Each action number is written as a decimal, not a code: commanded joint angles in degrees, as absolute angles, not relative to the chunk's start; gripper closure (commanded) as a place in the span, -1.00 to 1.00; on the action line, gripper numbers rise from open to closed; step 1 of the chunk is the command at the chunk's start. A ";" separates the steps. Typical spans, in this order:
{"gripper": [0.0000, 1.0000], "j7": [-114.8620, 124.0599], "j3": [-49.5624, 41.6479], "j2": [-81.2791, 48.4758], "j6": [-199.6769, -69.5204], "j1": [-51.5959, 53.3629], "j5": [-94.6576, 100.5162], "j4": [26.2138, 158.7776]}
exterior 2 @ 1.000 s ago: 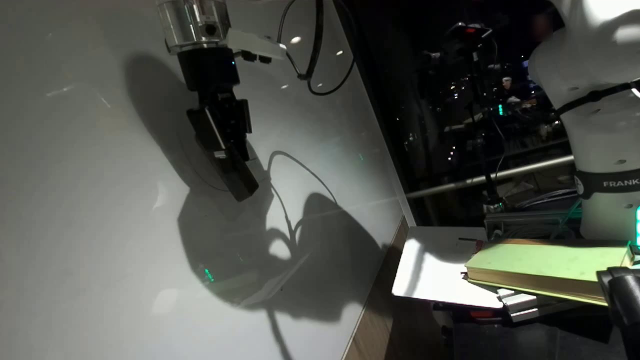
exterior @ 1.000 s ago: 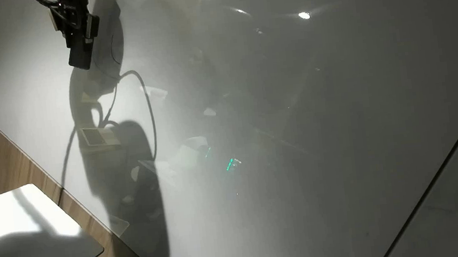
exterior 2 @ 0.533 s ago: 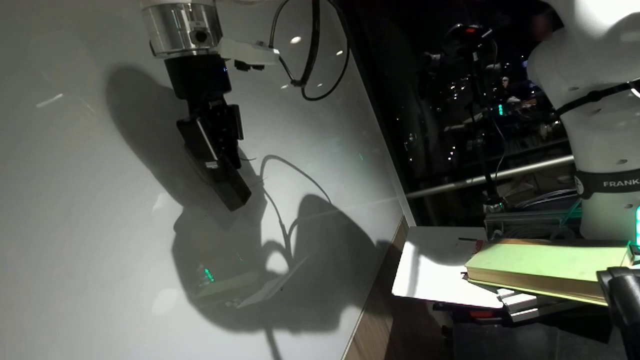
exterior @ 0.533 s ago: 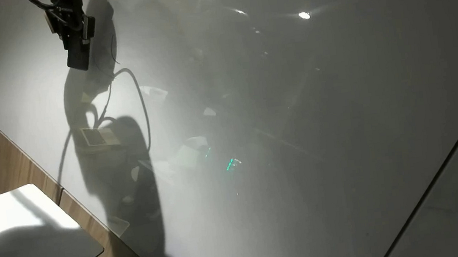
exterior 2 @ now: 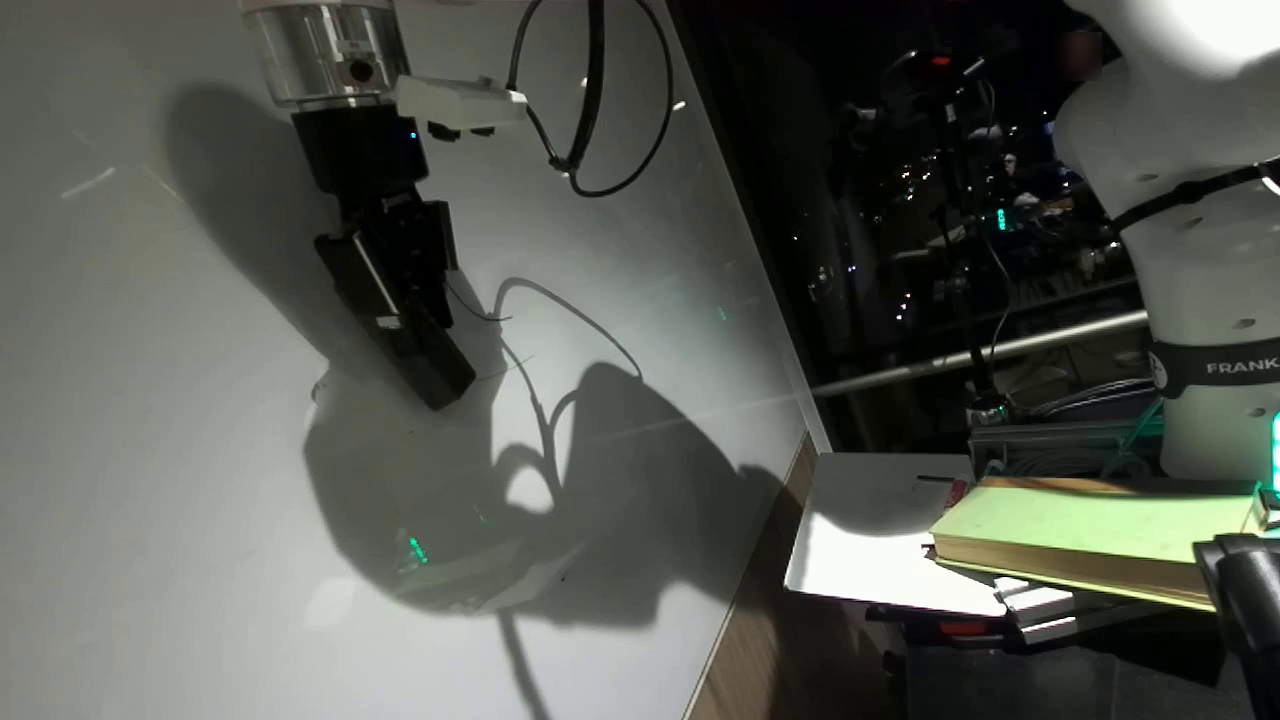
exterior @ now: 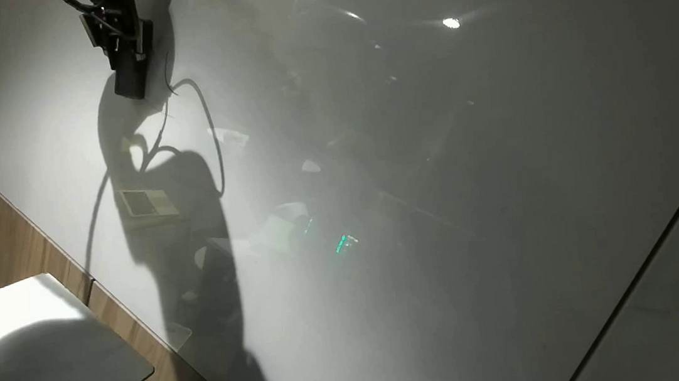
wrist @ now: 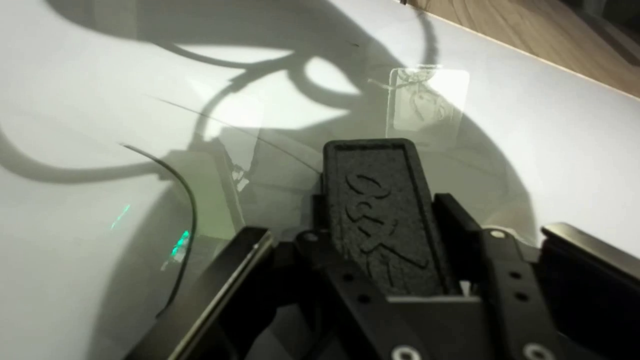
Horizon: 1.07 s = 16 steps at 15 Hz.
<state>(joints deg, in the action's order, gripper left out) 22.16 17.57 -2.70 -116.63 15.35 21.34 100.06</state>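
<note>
Grasping dark rectangular block (wrist: 381, 200) in gripper (wrist: 385, 220); holding it before white board (exterior: 435, 142), well in from wood-bordered edge (exterior: 44, 236), near thin dark curve (wrist: 193, 205). Casting broad shadow (exterior: 162, 247) toward that edge. Not discerning whether touching board.

A green book (exterior 2: 1090, 520) lies — red object (exterior 2: 957, 493) alongside.

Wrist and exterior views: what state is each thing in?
Claw: shut on the black block.
Black block: gripped; contact with the white surface unclear.
Curved dark line: unbroken where it shows.
Green book: closed.
Black cable: looped.
Blue wrist light: lit.
</note>
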 commanded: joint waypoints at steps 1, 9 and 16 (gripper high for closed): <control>0.42 22.50 16.06 -4.90 -116.91 15.64 23.87 96.51; 0.42 19.29 11.59 -2.34 -114.73 12.00 22.30 97.84; 0.42 20.67 9.72 0.67 -113.47 9.42 22.96 101.28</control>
<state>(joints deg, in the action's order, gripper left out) 22.11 11.56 2.58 -111.16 11.99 20.83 103.53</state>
